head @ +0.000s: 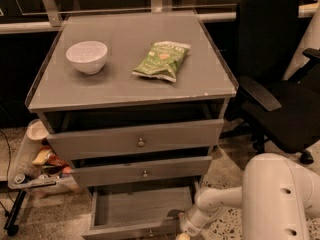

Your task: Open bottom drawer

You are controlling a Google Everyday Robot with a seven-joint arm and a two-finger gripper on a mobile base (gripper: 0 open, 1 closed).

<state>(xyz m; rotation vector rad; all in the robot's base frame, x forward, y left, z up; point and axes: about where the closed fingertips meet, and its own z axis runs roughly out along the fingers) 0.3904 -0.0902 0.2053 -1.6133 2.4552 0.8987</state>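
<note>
The bottom drawer of the grey cabinet stands pulled out, and its plain grey tray shows from above. Its slim front lies at the lower edge of the view, with the small knob barely in frame. My gripper is at the drawer's front right corner, low by the floor and partly cut off by the frame edge. The white arm reaches to it from the lower right. The middle drawer and the top drawer each stand slightly out.
A white bowl and a green snack bag lie on the cabinet top. A black office chair stands close on the right. A cart with cups and clutter is at the left. The floor is speckled.
</note>
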